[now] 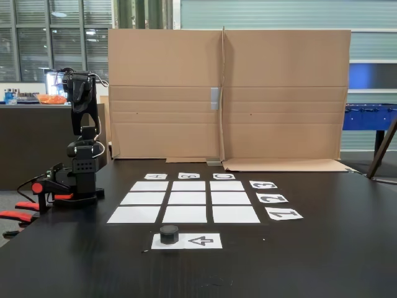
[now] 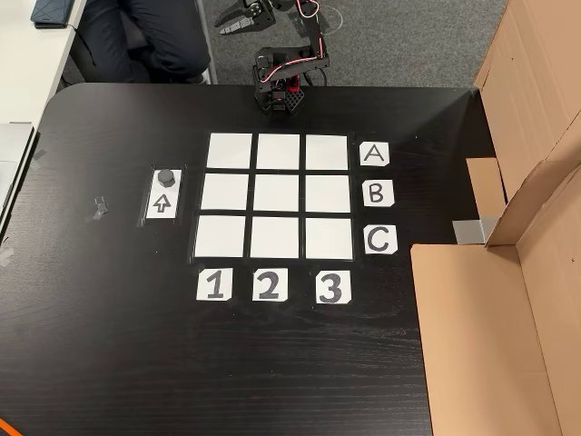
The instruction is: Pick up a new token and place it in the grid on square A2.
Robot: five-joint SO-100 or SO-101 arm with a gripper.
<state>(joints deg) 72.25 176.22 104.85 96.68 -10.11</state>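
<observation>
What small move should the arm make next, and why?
Probably swing toward the token and lower over it: it rests untouched on the arrow sheet, all squares of the grid look bare, and the gripper hangs folded back off the table.

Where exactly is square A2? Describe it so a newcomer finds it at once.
In the other view, start at the grid of nine white papers on the black table. Take the top row, level with label A, nearest the arm's base. Square A2 is that row's middle paper, in the column above label 2, with a white neighbour on each side.
</observation>
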